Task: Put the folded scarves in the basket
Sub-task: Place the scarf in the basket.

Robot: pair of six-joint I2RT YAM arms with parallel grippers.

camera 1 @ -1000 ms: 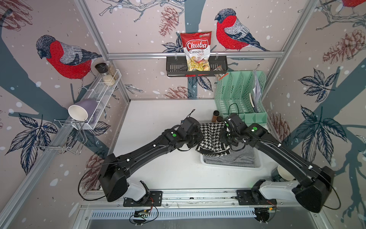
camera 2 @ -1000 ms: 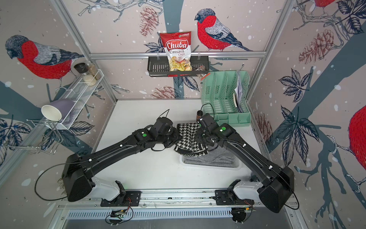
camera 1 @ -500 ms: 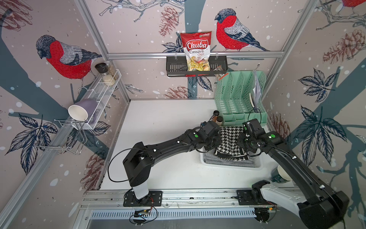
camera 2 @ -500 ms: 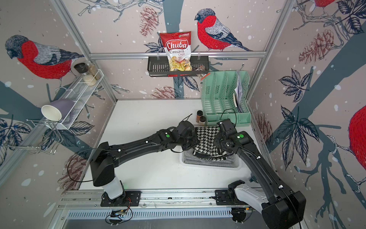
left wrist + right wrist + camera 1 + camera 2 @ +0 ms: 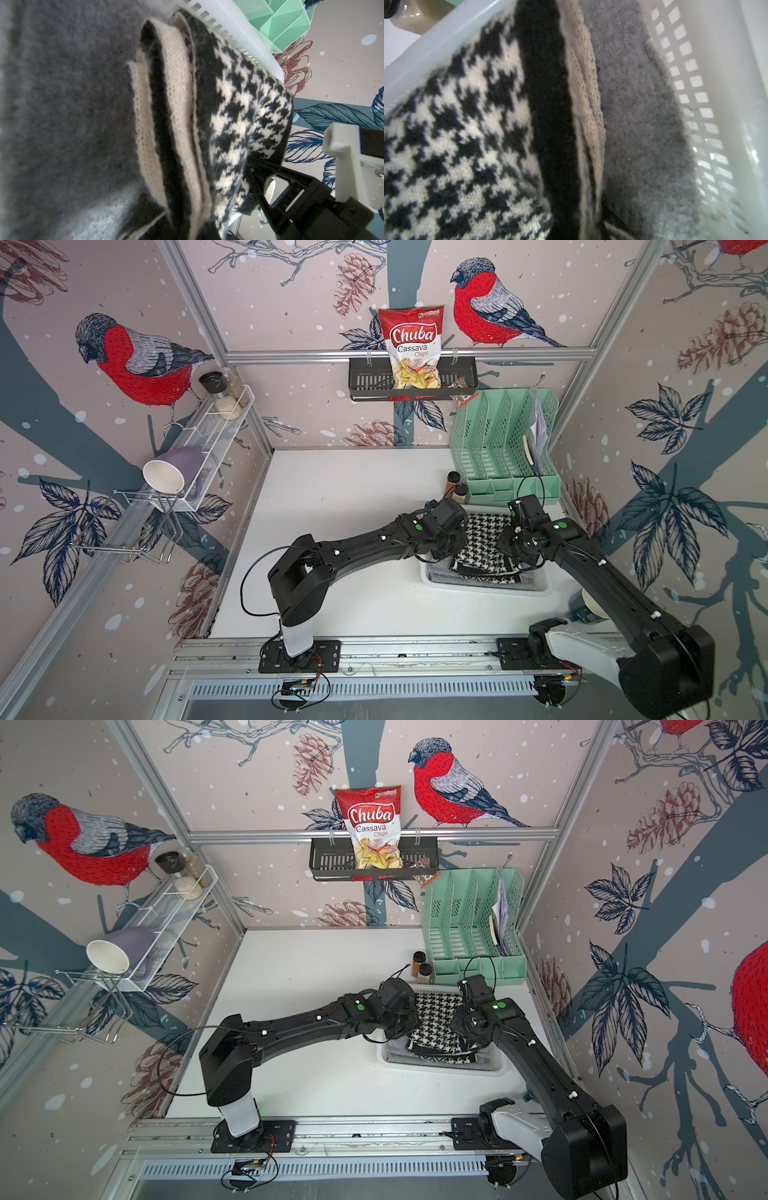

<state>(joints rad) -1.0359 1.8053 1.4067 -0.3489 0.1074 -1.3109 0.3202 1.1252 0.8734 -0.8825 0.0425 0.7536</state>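
The folded scarf (image 5: 484, 537) (image 5: 434, 1021), black-and-white houndstooth, hangs stretched between my two grippers inside the outline of the white basket (image 5: 478, 590) (image 5: 440, 1070). My left gripper (image 5: 457, 545) is shut on its left end and my right gripper (image 5: 509, 547) on its right end. Both sets of fingertips are hidden under the wrists in both top views. In the left wrist view the scarf (image 5: 239, 108) sags in layers toward a grey fuzzy cloth (image 5: 72, 104) in the basket, and a black finger (image 5: 261, 172) of the right gripper pinches its far end. The right wrist view shows the scarf (image 5: 456, 135) beside the perforated basket wall (image 5: 695, 83).
A mint-green file organiser (image 5: 503, 448) stands just behind the basket, with two spice jars (image 5: 455, 487) at its left foot. A cup (image 5: 590, 605) sits by the right arm's base. A black wall shelf (image 5: 411, 385) holds a chips bag, and a wire shelf with a mug (image 5: 166, 475) is on the left wall.
Both arms have carried the scarf to the right, from the basket's left edge to over the basket, and lowered it toward the grey cloth. Both grips have held.
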